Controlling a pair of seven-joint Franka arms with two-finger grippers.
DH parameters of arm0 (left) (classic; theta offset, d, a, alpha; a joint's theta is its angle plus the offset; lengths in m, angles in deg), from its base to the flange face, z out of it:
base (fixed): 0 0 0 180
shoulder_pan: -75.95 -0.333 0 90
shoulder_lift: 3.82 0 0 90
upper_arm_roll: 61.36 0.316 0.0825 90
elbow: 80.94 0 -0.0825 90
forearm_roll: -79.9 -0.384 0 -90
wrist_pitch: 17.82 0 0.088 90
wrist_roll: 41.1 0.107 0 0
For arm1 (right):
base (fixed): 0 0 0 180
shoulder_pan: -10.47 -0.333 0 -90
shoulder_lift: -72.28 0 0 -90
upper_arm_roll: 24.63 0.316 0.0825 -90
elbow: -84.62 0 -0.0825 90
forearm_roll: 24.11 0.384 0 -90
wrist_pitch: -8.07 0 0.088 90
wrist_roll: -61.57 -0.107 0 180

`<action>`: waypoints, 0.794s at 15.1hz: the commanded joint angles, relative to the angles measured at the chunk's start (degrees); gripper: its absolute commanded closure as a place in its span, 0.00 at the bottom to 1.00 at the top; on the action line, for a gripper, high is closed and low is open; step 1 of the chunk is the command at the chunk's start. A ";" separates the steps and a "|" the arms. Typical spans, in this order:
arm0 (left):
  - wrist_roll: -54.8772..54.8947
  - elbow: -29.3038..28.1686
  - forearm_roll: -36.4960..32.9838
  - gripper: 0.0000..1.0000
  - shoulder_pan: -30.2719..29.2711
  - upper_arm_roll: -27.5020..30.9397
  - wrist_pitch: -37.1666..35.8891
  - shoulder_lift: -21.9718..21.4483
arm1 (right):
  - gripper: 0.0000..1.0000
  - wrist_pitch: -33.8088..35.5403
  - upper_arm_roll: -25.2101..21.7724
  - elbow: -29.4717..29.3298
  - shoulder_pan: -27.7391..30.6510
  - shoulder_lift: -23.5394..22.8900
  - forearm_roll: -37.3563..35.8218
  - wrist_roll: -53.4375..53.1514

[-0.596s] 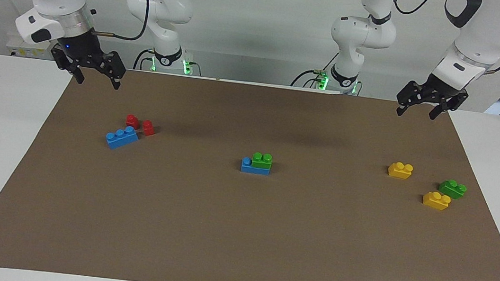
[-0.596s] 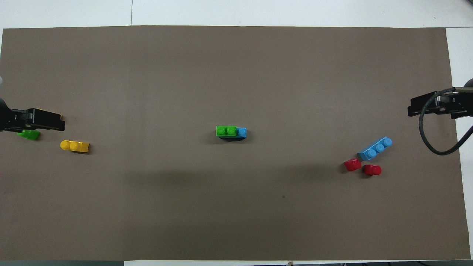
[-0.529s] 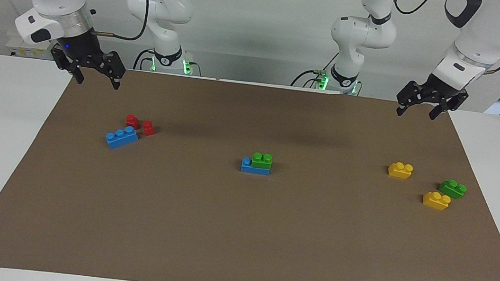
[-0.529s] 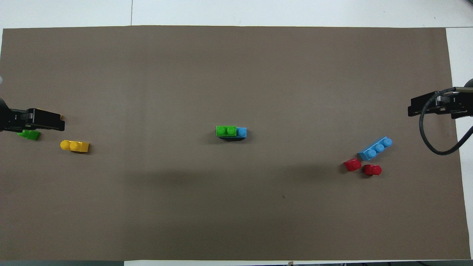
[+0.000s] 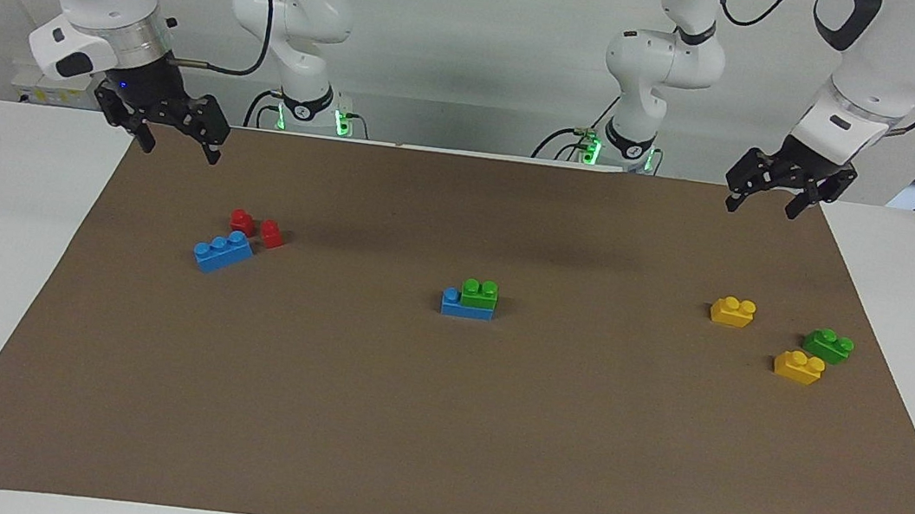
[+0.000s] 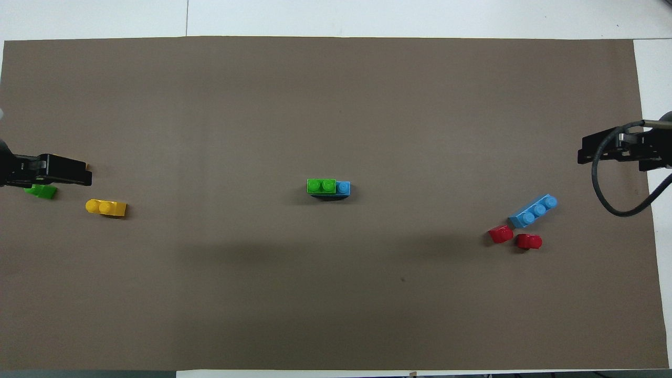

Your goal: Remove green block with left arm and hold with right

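The lime-green block with two studs sits stacked on a blue brick in the middle of the brown mat; it also shows in the overhead view. My left gripper hangs open and empty over the mat at the left arm's end. My right gripper hangs open and empty over the mat at the right arm's end. Both are well apart from the stack.
A darker green brick and two yellow bricks lie toward the left arm's end. A loose blue three-stud brick and two red pieces lie toward the right arm's end.
The right gripper has shifted very slightly. The left gripper and all the bricks have stayed put.
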 commanded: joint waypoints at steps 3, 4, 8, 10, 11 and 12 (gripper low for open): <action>-0.11 0.60 1.14 0.00 -0.74 -0.35 0.34 0.28 | 0.03 -3.53 1.02 2.79 -1.71 -0.53 5.74 -31.19; -0.63 0.60 1.14 0.00 -0.56 -0.44 0.42 0.28 | 0.04 -4.68 1.02 3.76 -4.15 -0.79 6.09 -38.66; -18.41 -0.18 1.23 0.00 1.97 -1.76 0.43 0.10 | 0.04 -8.28 1.02 4.73 -7.42 -5.00 14.15 -60.24; -30.99 -2.81 1.23 0.00 5.22 -1.85 2.61 -1.12 | 0.04 -12.66 1.02 7.44 -7.86 -6.33 19.51 -66.65; -37.05 -5.17 1.23 0.00 7.24 -1.85 4.71 -2.00 | 0.04 -15.91 1.02 9.81 -8.91 -6.51 21.01 -68.51; -44.07 -7.72 1.23 0.00 9.52 -1.85 7.60 -2.97 | 0.04 -19.51 1.02 12.01 -10.31 -6.86 22.42 -69.84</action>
